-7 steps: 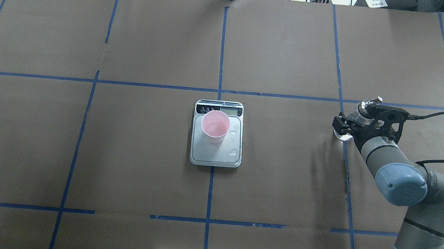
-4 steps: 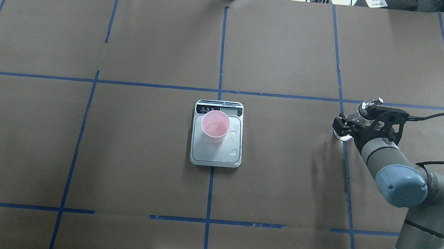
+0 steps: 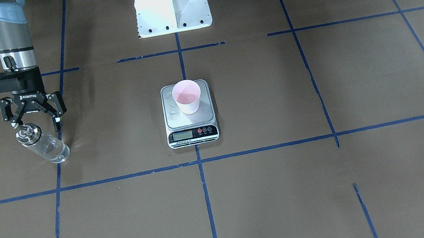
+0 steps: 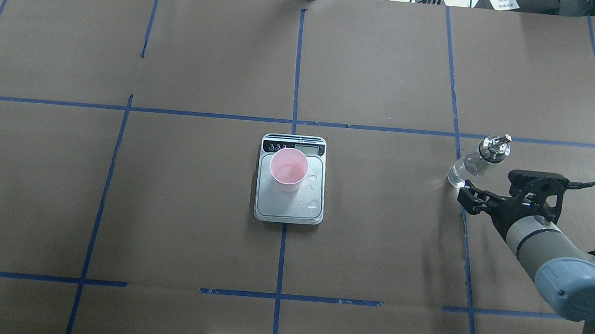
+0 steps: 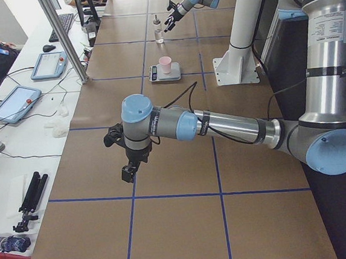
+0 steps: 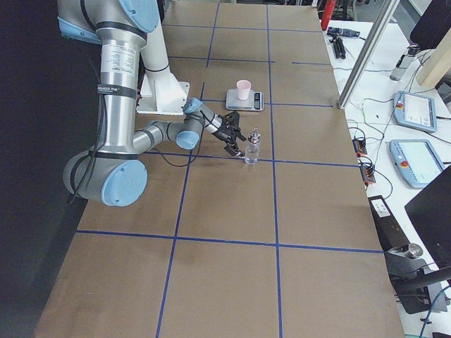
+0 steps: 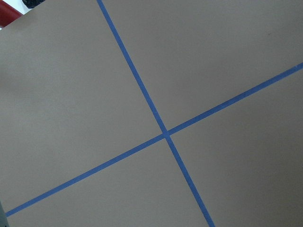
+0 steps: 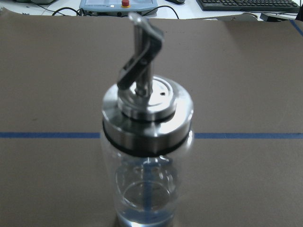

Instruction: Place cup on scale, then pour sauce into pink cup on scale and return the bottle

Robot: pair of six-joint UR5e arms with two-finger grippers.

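Observation:
The pink cup (image 4: 289, 169) stands on the scale (image 4: 283, 208) at the table's middle, also in the front view (image 3: 187, 96). The clear glass bottle (image 4: 475, 164) with its silver pourer cap (image 4: 494, 146) stands free on the table at the right, with a little clear liquid low inside. My right gripper (image 3: 35, 122) is open and empty, just behind the bottle (image 3: 43, 146) on the robot's side, apart from it. The right wrist view shows the bottle (image 8: 147, 156) close, with no fingers. My left gripper (image 5: 128, 170) hangs over bare table far left; it is open and empty.
Water drops (image 4: 315, 204) lie on the scale's platform beside the cup. The white robot base (image 3: 171, 5) stands at the table's robot side. Blue tape lines grid the brown table cover. Tablets (image 6: 416, 109) and cables lie on a side bench past the table's far edge.
My right gripper has opened, let go of the bottle and drawn back toward the robot. The bottle stays standing on the table. Cup and scale have not moved.

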